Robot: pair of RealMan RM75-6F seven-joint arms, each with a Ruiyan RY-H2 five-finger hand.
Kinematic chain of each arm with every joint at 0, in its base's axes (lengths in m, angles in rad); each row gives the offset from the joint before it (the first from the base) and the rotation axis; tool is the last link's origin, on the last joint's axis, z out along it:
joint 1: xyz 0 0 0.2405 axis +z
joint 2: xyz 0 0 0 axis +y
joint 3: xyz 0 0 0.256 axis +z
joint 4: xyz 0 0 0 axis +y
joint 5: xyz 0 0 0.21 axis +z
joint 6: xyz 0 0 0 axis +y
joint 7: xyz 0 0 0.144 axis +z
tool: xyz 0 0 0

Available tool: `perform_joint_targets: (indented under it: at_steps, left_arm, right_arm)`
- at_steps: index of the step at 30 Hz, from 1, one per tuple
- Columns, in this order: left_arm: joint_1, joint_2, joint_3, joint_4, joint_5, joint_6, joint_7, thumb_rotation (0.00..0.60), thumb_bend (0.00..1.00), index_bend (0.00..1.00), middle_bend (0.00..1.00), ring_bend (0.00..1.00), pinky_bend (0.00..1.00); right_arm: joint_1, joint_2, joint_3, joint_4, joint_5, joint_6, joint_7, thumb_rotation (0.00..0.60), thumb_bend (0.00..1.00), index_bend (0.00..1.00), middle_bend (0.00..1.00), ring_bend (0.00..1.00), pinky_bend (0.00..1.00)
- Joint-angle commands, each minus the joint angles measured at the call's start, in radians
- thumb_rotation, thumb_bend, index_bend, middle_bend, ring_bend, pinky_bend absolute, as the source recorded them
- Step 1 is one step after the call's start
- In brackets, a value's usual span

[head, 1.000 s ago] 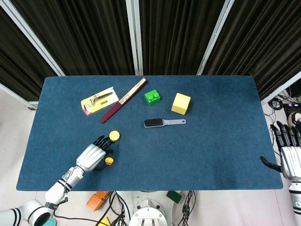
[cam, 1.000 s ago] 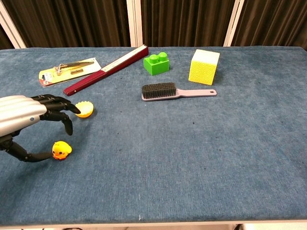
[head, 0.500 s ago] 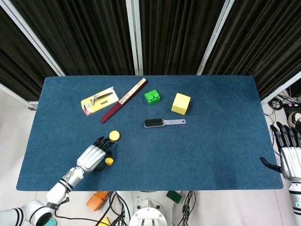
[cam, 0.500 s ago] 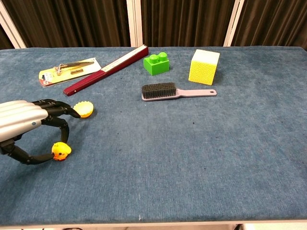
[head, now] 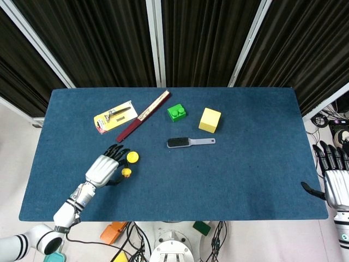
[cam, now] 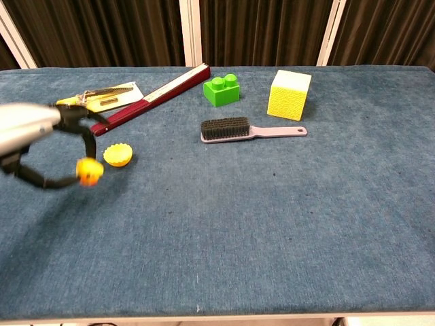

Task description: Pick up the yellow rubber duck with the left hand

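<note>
- We see the left hand (cam: 30, 132) pinching the duck (cam: 89, 170) clear of the table (cam: 272, 224), just left of the yellow cap (cam: 117, 155).
- A second ago the duck sat on the table; it is now lifted.
- The right hand (head: 334, 177) hangs open, off the table's edge.

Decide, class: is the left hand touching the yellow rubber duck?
Touching. In the chest view the left hand pinches the yellow rubber duck between its dark fingers, with the duck raised off the blue table.
</note>
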Motion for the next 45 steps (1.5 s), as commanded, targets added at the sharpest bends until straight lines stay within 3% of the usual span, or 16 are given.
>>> perform_joint_targets:
  at_steps: [1,7,13,28,45]
  left_arm:
    - [-0.037,-0.007,-0.054,0.008,-0.057,-0.024,0.006,0.600,0.42,0.53,0.11,0.01,0.00]
    - [-0.094,-0.052,-0.104,0.044,-0.155,-0.089,0.076,0.600,0.41,0.53,0.11,0.01,0.00]
    - [-0.130,-0.091,-0.118,0.078,-0.230,-0.133,0.126,0.600,0.41,0.53,0.11,0.01,0.00]
    - [-0.154,-0.103,-0.097,0.090,-0.292,-0.136,0.190,0.600,0.40,0.51,0.11,0.01,0.00]
    - [-0.171,-0.101,-0.075,0.081,-0.321,-0.142,0.207,0.600,0.39,0.37,0.10,0.00,0.00]
  right_arm:
    - [0.001,0.001,0.001,-0.001,0.001,-0.002,-0.001,0.600,0.22,0.00,0.00,0.00,0.00]
    - [0.001,0.000,0.002,0.001,0.005,-0.003,0.002,0.600,0.22,0.00,0.00,0.00,0.00]
    - [-0.005,-0.001,0.000,0.008,0.012,-0.002,0.011,0.600,0.22,0.00,0.00,0.00,0.00]
    - [-0.005,-0.005,0.000,0.013,0.012,-0.003,0.013,0.600,0.22,0.00,0.00,0.00,0.00]
    - [-0.006,-0.004,0.001,0.011,0.017,-0.007,0.012,0.600,0.22,0.00,0.00,0.00,0.00]
